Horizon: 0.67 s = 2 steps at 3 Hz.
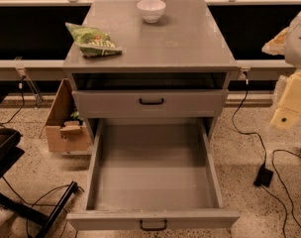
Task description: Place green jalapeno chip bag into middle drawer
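The gripper (291,101) hangs at the right edge of the view, a pale cream body beside the cabinet (217,103), level with the upper drawer (150,103) and touching nothing. It is spread wide open; it holds nothing that shows.

Well apart from it, the bag (94,39) lies flat on the left part of the tabletop (180,38), near the left edge and towards the front. Its long axis runs slantwise: one end points to the back left, the other to the front right. The printed green face is up.

A white bowl (151,10) stands upright at the back of the tabletop, near the middle, well apart from the bag. What it holds cannot be seen.

The upper drawer is shut, with its black handle (151,101) in the centre. Below it the middle drawer (153,172) is pulled far out towards the camera, and its grey floor shows from wall to wall.

On the floor left of the cabinet sits an open cardboard box (61,125), its contents too unclear to name. Black cables (247,130) trail over the floor at the right.
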Tool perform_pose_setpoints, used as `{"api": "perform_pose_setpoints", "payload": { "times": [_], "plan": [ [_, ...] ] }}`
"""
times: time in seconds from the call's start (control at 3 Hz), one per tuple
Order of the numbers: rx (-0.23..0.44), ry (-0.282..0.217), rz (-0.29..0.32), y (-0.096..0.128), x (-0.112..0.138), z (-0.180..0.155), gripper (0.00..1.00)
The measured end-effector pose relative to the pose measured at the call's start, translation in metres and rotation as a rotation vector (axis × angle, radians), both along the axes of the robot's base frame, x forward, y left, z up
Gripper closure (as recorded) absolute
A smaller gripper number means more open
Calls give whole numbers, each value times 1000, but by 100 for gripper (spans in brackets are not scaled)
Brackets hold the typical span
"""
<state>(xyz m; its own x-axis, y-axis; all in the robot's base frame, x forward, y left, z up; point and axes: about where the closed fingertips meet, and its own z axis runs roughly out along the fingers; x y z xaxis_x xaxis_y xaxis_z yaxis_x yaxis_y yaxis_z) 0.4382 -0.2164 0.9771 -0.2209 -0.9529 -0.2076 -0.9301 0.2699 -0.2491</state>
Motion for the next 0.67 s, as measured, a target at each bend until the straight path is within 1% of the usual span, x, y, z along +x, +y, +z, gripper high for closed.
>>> {"api": "perform_pose_setpoints", "payload": {
  "times": [0.33, 0.67],
  "plan": [
    [0, 0, 0, 0, 0, 0, 0],
    [75, -41, 0, 1, 18, -6, 0]
  ]
}}
